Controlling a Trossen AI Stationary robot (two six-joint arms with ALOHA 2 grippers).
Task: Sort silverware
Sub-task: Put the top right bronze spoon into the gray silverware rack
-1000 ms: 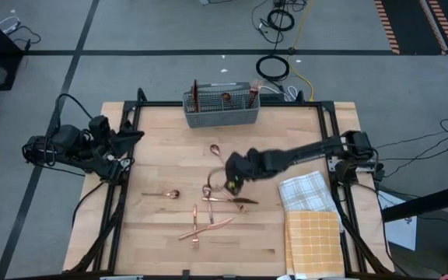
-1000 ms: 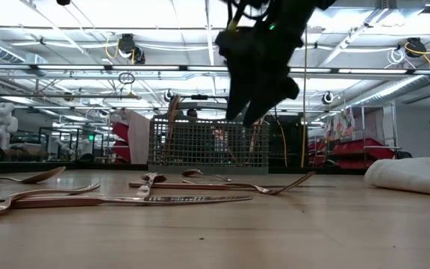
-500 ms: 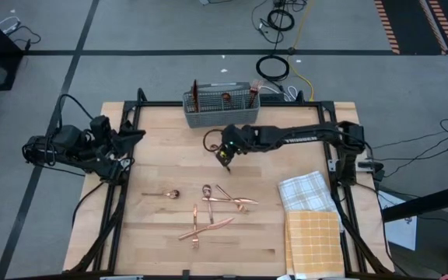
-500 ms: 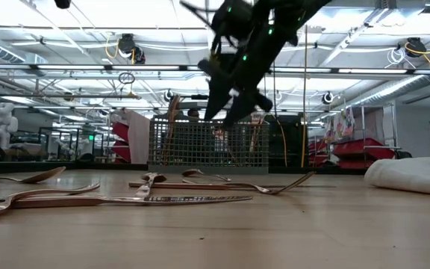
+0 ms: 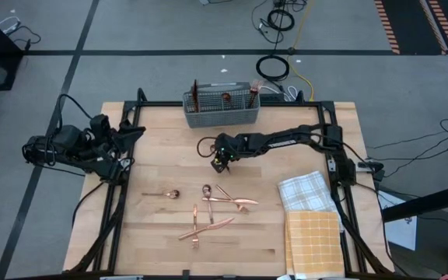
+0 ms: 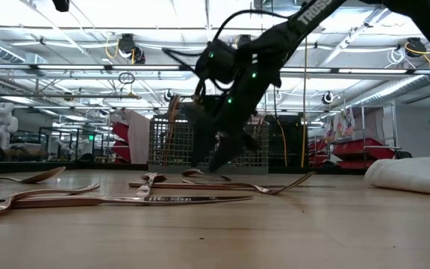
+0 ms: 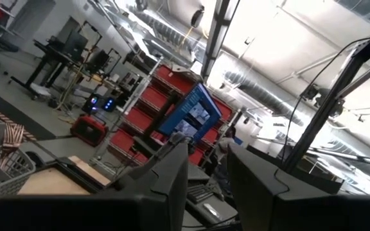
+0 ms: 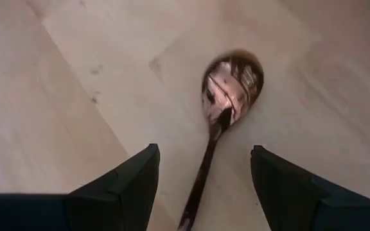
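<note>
Right wrist view: right gripper (image 8: 201, 176) open astride the spoon (image 8: 227, 96), bowl toward twelve o'clock; thin handle could slip out sideways on closing

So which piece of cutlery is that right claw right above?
The lone spoon lying apart from the others, nearest the grey caddy; the right tool straddles its handle, open.

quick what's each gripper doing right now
Left gripper: fingers slightly apart, holding nothing.
Right gripper: open, fingers either side of a spoon on the table.
</note>
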